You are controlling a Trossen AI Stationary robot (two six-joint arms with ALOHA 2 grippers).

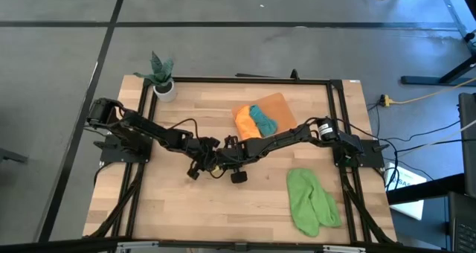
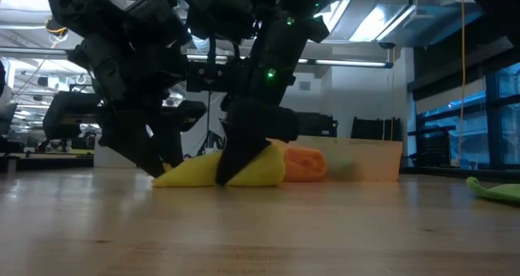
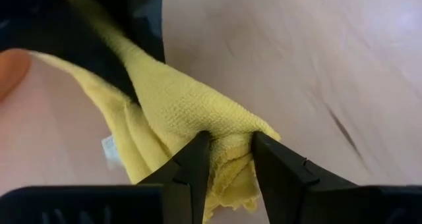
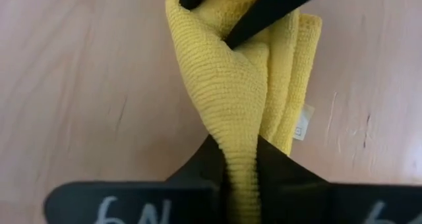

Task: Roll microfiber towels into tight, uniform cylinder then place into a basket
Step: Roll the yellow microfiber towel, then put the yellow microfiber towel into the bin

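Note:
A yellow microfiber towel, bunched into a loose roll, lies on the wooden table at its middle; in the high view both arms hide it. My left gripper is shut on one end of it and my right gripper on its middle. In the low view my left gripper comes down on the towel's left and my right gripper on its middle. The orange basket at the far middle holds an orange towel and a teal towel. A light green towel lies flat at the near right. My left gripper pinches the yellow towel's bunched end between its two fingers, several folded layers together. It comes slanting down from the table's left. The towel rests on the table. My right gripper pinches a raised fold of the yellow towel between its two fingers, which nearly meet across it. It comes steeply from above, on the table's right. The towel runs away from the fingers along the table, its lower layers on the wood.
A white pot with a green plant stands at the far left corner. A black frame runs round the table. Bare wood lies at the near left.

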